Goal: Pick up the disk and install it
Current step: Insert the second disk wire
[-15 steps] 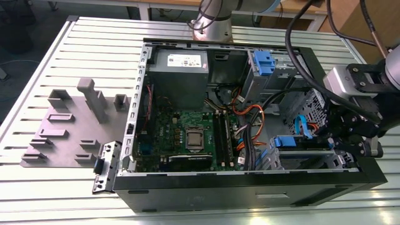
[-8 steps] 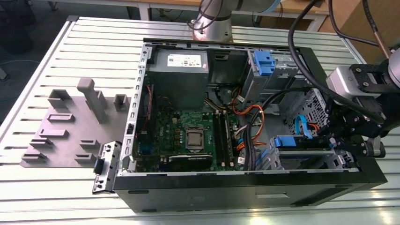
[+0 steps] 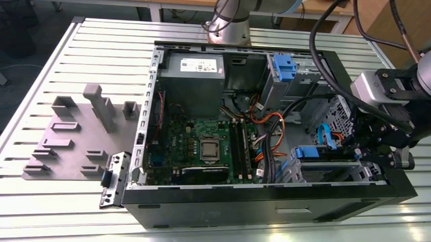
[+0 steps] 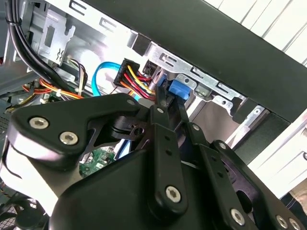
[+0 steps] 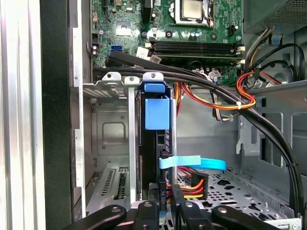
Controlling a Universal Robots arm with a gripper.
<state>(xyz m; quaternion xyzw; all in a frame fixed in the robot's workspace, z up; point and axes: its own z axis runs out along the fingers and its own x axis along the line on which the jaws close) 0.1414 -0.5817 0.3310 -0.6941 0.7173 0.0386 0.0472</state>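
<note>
The disk [image 5: 152,143] stands on edge in the computer case's [image 3: 269,206] drive cage [image 5: 110,139], the gripper [image 5: 164,203] fingers [image 5: 149,207] narrowed on its end, so seating seems underway, calling for a straight, gentle push.

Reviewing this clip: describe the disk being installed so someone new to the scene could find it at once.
Start at the open black computer case on the slatted table, then go to the drive cage in its corner on the exterior view's right, by the gripper. The disk stands on edge in that cage. Unlike the bare metal slot beside it, it carries a blue plastic frame.
</note>
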